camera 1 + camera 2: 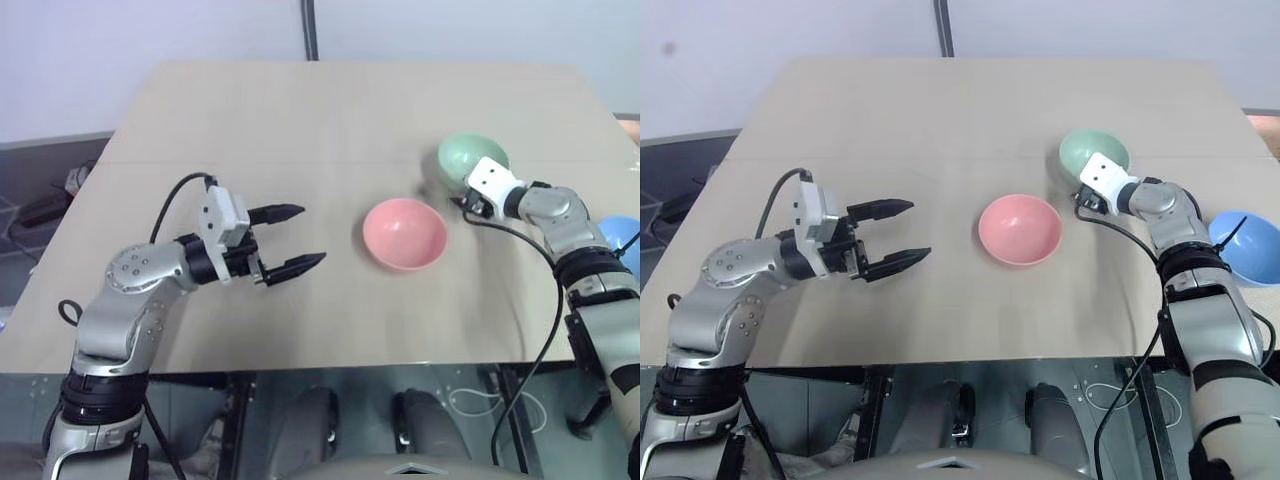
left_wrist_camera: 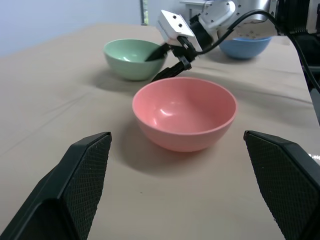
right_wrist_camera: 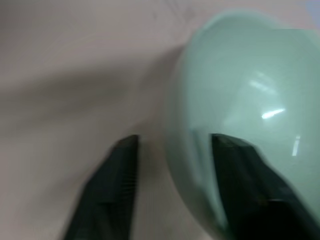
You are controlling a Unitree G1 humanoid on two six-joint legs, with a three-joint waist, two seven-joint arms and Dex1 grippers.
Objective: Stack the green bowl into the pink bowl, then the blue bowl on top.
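Note:
The green bowl (image 1: 470,155) stands upright at the table's far right. My right gripper (image 3: 175,140) is at its near rim, one finger inside the bowl and the other outside. A gap shows between the outer finger (image 3: 112,185) and the bowl's wall, so the jaws stand open around the rim. The pink bowl (image 1: 404,232) sits empty in the middle of the table. At the right edge, beside my right forearm, rests the blue bowl (image 1: 1248,245). My left gripper (image 1: 311,235) hovers open and empty to the left of the pink bowl, pointing toward it.
The tan table (image 1: 300,120) has bare room at its back and left. Its front edge (image 1: 300,368) runs below my left arm. A black cable (image 1: 530,250) hangs from my right wrist across the table's front right.

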